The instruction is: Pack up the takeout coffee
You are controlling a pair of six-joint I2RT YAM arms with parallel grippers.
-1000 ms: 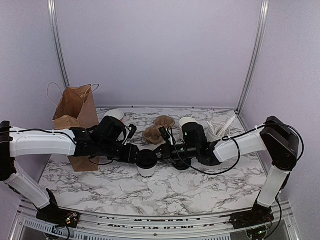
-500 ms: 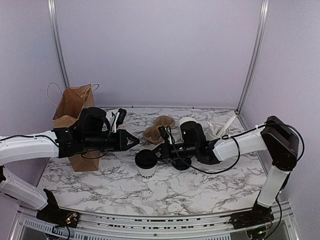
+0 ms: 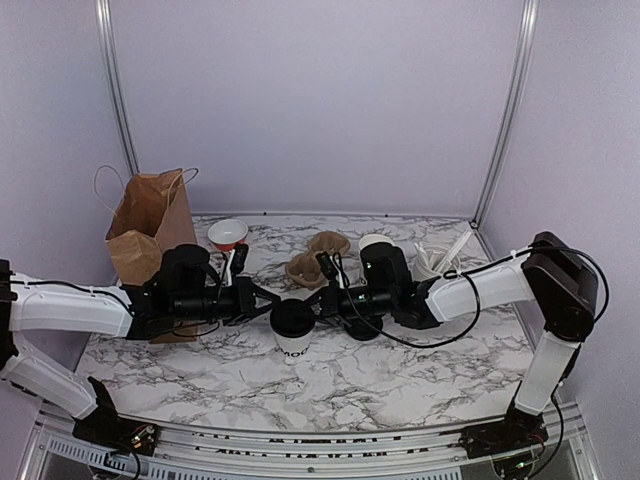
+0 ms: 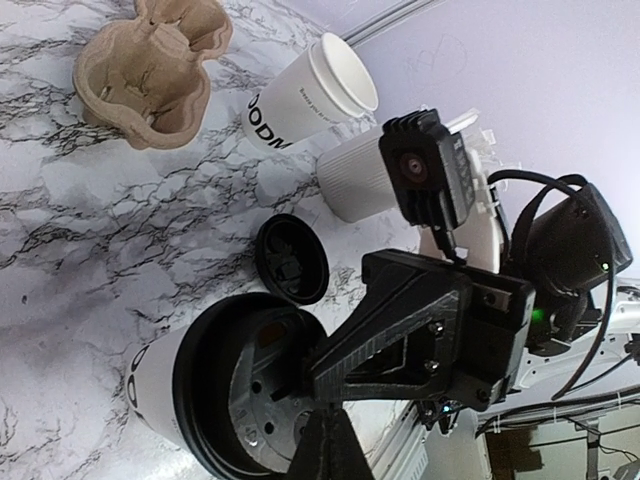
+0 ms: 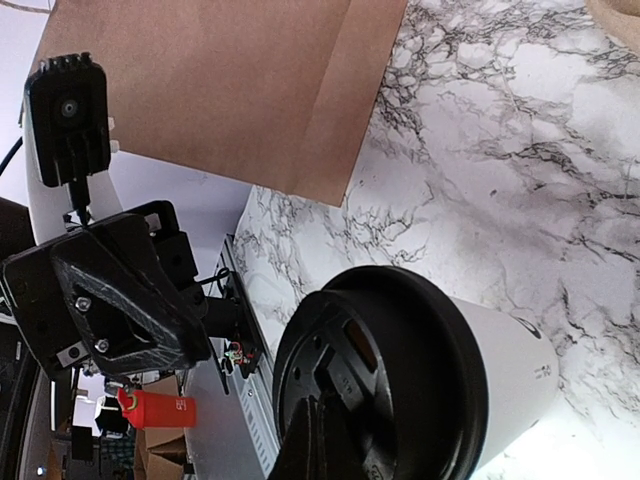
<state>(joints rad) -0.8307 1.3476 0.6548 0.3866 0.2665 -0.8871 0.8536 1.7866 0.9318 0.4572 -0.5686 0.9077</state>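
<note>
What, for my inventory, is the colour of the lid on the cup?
The lid is black, clearest in right wrist view.

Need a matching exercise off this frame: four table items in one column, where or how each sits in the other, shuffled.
Items
1. paper bag
2. cup carrier
3. lidded cup
4. loose black lid

Place or state
A. mid-table, standing upright, black lid on top
B. lying flat on the marble, no cup under it
C. standing at the far left
D. brown pulp, pockets empty, toward the back

Pairs: 1-C, 2-D, 3-A, 4-B
</note>
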